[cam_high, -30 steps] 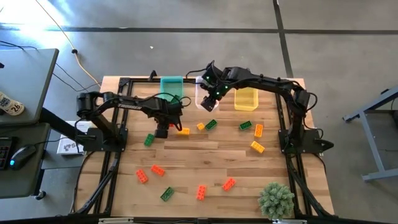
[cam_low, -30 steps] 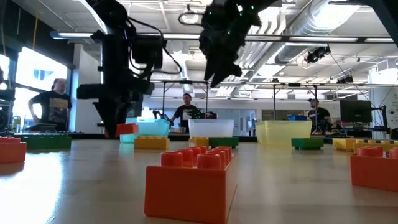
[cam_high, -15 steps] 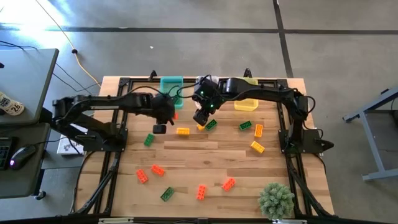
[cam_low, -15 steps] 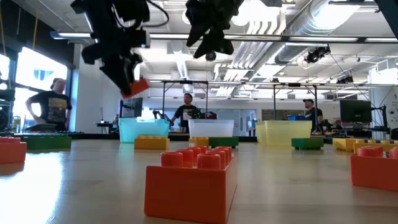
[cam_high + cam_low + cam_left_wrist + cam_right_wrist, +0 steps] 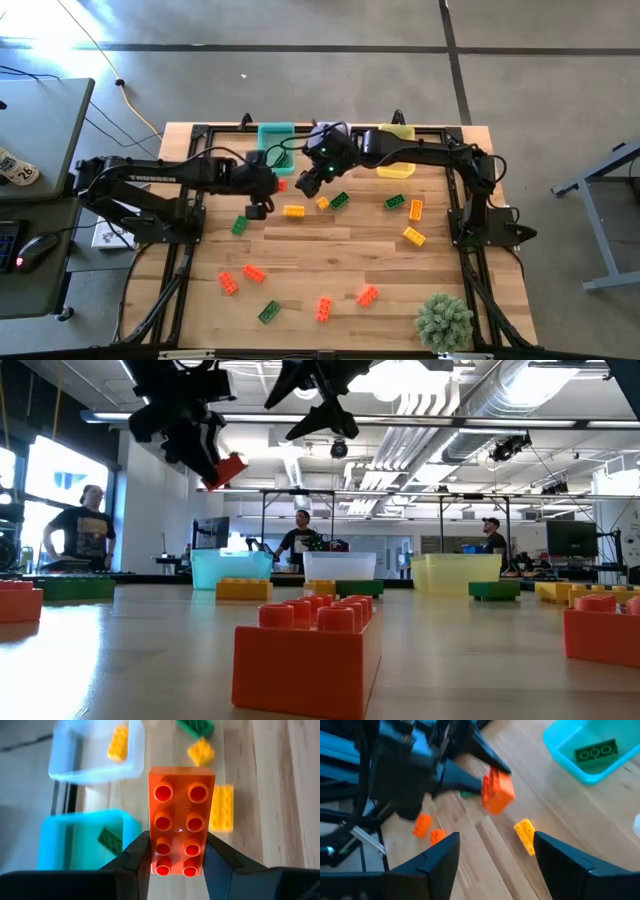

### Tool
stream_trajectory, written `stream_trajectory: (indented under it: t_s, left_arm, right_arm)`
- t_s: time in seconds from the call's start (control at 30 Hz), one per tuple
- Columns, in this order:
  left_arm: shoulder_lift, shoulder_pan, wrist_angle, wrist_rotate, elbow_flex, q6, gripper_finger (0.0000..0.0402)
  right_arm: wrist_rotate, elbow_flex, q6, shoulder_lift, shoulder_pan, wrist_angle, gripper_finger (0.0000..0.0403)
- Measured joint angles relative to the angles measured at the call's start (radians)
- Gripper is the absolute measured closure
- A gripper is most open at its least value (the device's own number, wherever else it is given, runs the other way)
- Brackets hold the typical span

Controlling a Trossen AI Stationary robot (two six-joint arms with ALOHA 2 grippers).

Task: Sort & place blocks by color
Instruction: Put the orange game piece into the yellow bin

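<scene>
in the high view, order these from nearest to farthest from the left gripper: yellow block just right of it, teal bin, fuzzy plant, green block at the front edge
From the left gripper, holding an orange-red block:
1. Yellow block, on the table just beside it.
2. Teal bin, at the back edge.
3. Green block, near the front edge.
4. Fuzzy plant, front right corner.

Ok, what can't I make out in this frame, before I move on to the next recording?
- Clear bin: high view, the right arm covers most of it, so its contents are only partly seen.
- Yellow bin: high view, the right arm crosses it; contents unclear.
- Right gripper: low view, cut off by the top edge.
</scene>
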Motion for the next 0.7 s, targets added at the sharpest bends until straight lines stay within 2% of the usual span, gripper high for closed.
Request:
stream_trajectory:
  t_s: [0.27,0.53,0.7]
  left_arm:
    - [0.011,-0.015,0.093,-0.03,0.046,0.073,0.0292]
    - [0.052,-0.016,0.09,-0.078,0.108,0.251,0.0292]
    - [0.061,-0.025,0.096,-0.127,0.12,0.307,0.0292]
  right_arm:
    - [0.0,0.0,0.021,0.0,-0.007,0.01,0.0151]
    - [0.0,0.0,0.047,0.0,-0.018,0.067,0.0151]
    - [0.035,0.0,0.066,0.0,-0.032,0.033,0.0151]
